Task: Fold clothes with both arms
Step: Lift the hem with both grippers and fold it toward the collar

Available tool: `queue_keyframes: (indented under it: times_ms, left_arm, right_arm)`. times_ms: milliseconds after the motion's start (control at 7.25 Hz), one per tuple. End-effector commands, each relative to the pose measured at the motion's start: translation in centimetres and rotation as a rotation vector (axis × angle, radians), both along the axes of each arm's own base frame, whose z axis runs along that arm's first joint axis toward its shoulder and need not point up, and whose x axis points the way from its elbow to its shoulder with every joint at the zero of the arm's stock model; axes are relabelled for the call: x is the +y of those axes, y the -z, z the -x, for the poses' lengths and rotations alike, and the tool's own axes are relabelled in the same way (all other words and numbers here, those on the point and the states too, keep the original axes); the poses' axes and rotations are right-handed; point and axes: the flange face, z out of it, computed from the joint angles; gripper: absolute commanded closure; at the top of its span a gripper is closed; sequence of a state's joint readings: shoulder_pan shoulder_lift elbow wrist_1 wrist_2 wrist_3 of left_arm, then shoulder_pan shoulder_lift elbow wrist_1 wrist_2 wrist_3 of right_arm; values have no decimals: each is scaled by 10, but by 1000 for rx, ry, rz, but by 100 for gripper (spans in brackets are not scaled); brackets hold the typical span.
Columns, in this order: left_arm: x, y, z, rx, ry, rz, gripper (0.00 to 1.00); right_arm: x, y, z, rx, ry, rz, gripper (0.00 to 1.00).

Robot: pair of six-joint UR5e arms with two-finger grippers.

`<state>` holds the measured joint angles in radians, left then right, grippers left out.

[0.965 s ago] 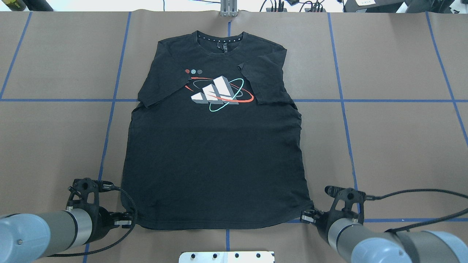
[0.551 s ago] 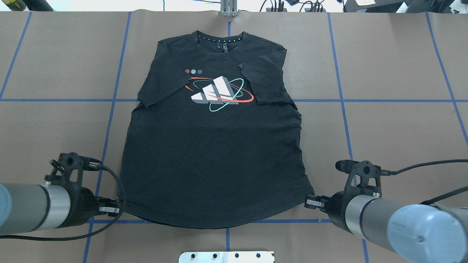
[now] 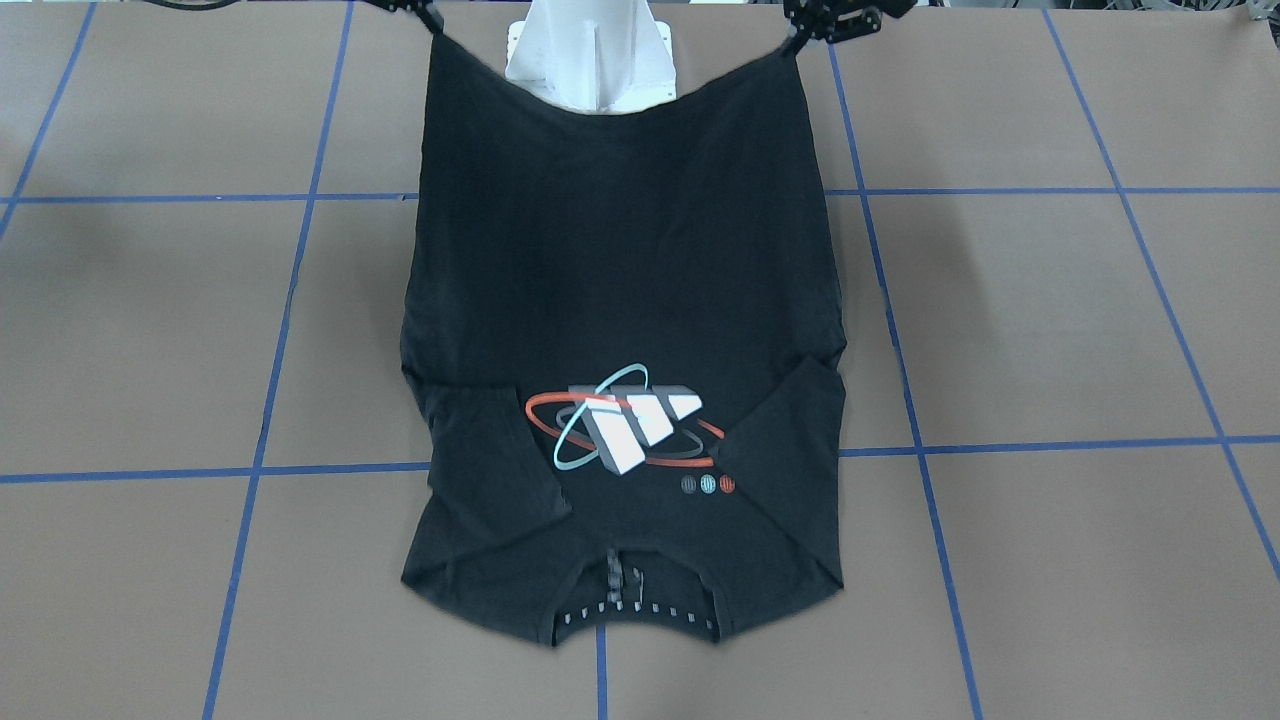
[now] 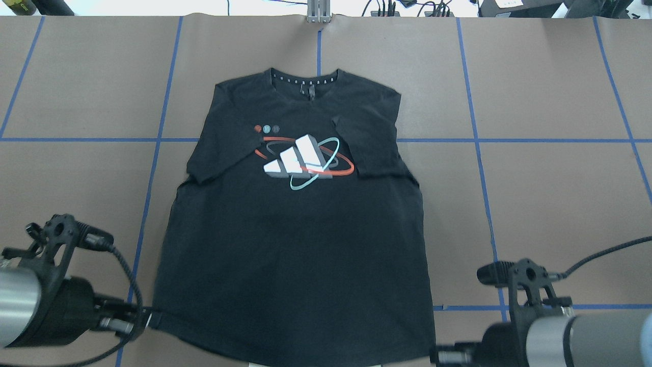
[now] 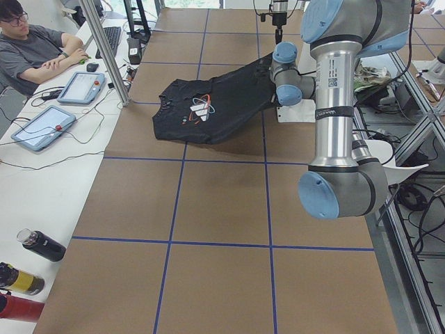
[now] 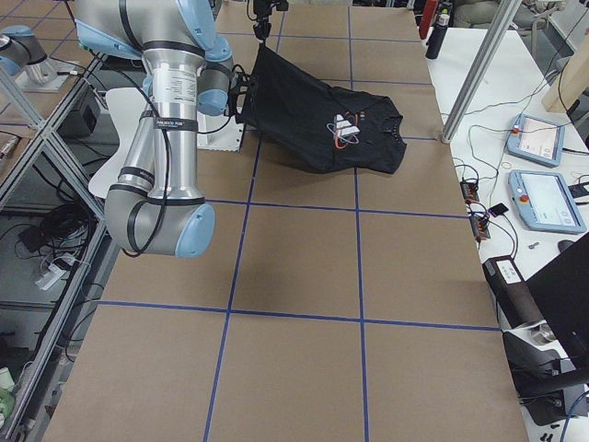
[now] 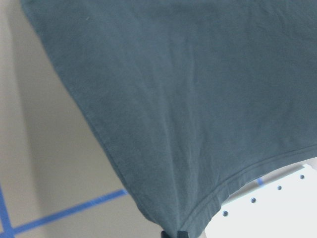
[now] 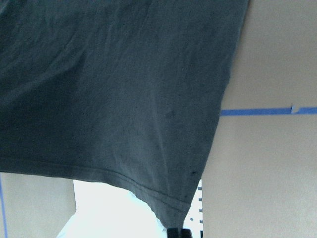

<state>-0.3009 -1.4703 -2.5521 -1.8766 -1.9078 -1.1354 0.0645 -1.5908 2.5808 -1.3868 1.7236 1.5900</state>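
Left claw [image 4: 144, 322] pinching one hem corner, right claw [image 4: 439, 355] pinching the other, one black T-shirt [image 4: 295, 229]

A dark T-shirt [image 7: 188, 89] fills most of the frame, its cloth spreading from the top edge down across the middle and right. Its side edge runs diagonally from the upper left down to the bottom centre. There it meets the stitched hem [image 7: 247, 171], which curves away up to the right edge. That corner narrows into the tips of the left tool [image 7: 173, 233], which only just show at the bottom edge, closed on the cloth. The brown desk [image 7: 29, 163] shows on the left, crossed low down by a blue tape line [image 7: 69, 212]. At lower right, below the hem, lies a white plate [image 7: 277, 208] with small dark holes [image 7: 252, 200].
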Motion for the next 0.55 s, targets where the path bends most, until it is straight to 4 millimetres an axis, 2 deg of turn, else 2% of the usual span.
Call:
queue_keyframes:
  times_ms: [0,138,276,414]
  left_arm:
    - [29,18,19,44,-84,-2,100]
    - [26,16,14,35,-71,-2,100]
    - [13,9,4,19,-38,0,100]
    - [-9,4,-23,12,10,0,100]
  right_arm:
    - [21,14,-12,-41,75,5,100]
    - [8,11,-13,-32,28,1,100]
    - [-12,2,-12,29,-39,-4,100]
    - [-38,-16,2,107,-119,-102,100]
